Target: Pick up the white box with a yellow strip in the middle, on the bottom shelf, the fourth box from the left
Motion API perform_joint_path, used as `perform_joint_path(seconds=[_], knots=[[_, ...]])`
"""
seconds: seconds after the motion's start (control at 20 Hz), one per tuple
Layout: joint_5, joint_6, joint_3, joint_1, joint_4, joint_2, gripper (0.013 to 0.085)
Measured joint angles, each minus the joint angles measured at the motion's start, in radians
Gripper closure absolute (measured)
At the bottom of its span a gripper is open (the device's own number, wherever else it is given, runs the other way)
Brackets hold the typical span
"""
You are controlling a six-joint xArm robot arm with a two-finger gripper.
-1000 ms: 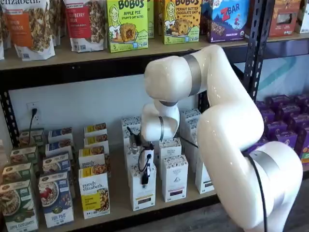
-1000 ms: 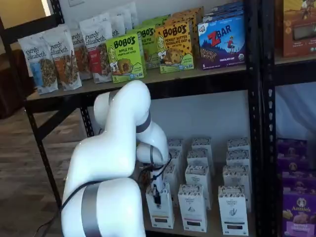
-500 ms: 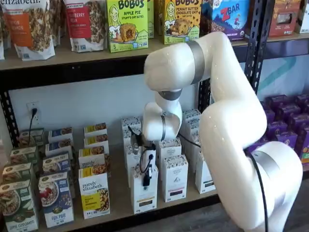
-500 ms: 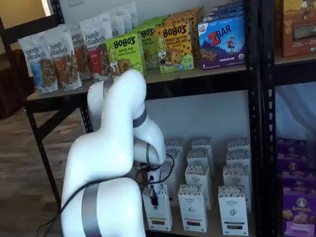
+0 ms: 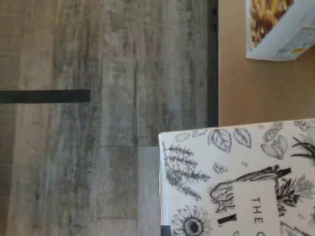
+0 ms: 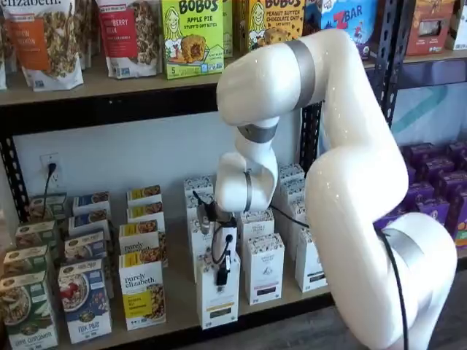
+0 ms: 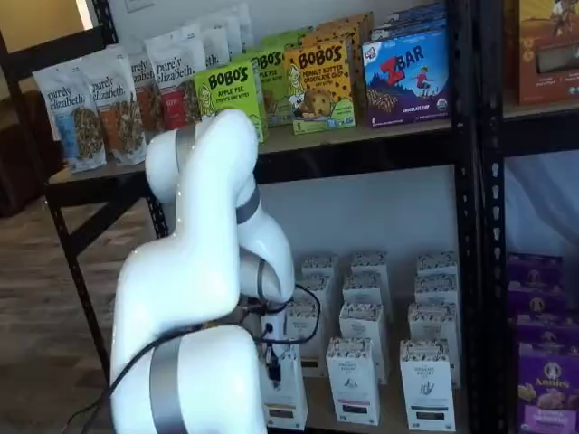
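On the bottom shelf [image 6: 175, 321], at its left end, green and blue cereal boxes [image 6: 84, 299] are standing in rows running back toward the wall, with a wall socket [image 6: 49, 166] showing behind them. Next to them the "purely elizabeth" boxes [image 6: 142, 295] with the large yellow panel are lining up front to back. Just right of these, the white box [image 6: 217, 302] with the thin yellow strip is being lifted out over the very front edge of the shelf, forward of the neighbouring white cartons [image 6: 264, 268], and the pincer [image 6: 222, 271] is clenching it from above, its black fingers pressing against the upper part of the carton while a black cable is looping beside them. In both shelf views the same box [image 7: 286, 398] is showing under the wrist, its top partly hidden by the arm [image 7: 194, 298]. The wrist view is showing the drawn plants and flowers on the box [image 5: 236, 177] close up, with the tan shelf board [image 5: 246, 93], its black edge and the grey wood floor [image 5: 98, 123] beyond. Further right, more white cartons are standing in rows, and purple boxes [image 6: 430, 189] are filling the next bay. Above, Bobo's boxes [image 6: 191, 36] and granola bags [image 6: 44, 40] are sitting on the upper shelf.
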Motion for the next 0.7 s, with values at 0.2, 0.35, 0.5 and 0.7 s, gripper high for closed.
perform_joint_path(seconds=[0.2,0.35,0.5,0.7], knots=[[-0.018,0.012,0.095,0.015,-0.001,-0.073,0.0490],[-0.021,0.009,0.162,0.024,0.012,-0.129,0.0490],[-0.024,0.030,0.244,0.032,-0.004,-0.203,0.0490],[-0.024,0.060,0.335,0.040,-0.027,-0.295,0.0490]])
